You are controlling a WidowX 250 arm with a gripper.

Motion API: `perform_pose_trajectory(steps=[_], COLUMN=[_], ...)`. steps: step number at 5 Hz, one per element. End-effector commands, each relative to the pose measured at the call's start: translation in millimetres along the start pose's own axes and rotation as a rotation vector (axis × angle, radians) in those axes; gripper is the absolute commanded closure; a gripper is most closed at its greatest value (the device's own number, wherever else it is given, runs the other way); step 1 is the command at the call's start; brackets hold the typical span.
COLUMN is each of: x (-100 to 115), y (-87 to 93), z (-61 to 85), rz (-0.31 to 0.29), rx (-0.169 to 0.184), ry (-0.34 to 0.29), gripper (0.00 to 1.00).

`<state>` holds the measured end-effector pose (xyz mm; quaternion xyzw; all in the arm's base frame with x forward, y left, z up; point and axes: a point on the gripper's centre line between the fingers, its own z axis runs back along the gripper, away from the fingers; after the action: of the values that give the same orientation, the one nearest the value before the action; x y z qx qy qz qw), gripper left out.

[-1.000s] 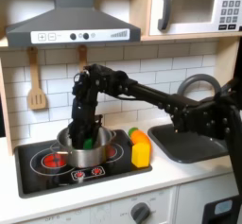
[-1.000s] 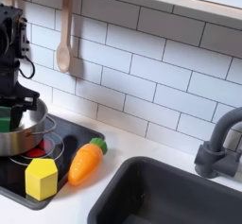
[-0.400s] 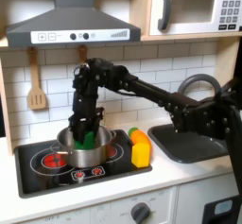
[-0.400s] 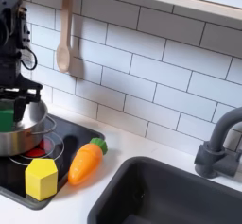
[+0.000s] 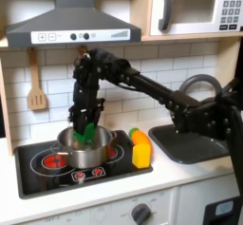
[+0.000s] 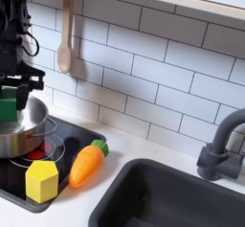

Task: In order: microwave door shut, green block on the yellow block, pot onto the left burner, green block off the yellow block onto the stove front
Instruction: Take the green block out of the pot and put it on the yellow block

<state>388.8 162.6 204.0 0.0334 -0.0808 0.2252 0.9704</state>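
First exterior view, green block (image 5: 85, 131) in claw (image 5: 84, 130), above pot (image 5: 84, 151)

The microwave (image 5: 197, 8) display shows pale digits at the first exterior view's top right, reading 01:30.

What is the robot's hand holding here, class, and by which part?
The hand holds the green block by its opposite sides, lifted just above the pot.
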Motion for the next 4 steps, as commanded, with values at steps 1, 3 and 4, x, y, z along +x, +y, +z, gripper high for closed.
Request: perform_pose_trajectory(steps=[1, 3, 4], x=[-6.6, -18.0, -23.8], y=[11.8, 12.9, 18.0], z=[9.5, 13.3, 28.0], rz=[-0.004, -0.049, -0.069], rx=[-0.011, -0.046, -0.060], ry=[0.022, 0.059, 0.039], gripper=[1.00, 1.00, 1.00])
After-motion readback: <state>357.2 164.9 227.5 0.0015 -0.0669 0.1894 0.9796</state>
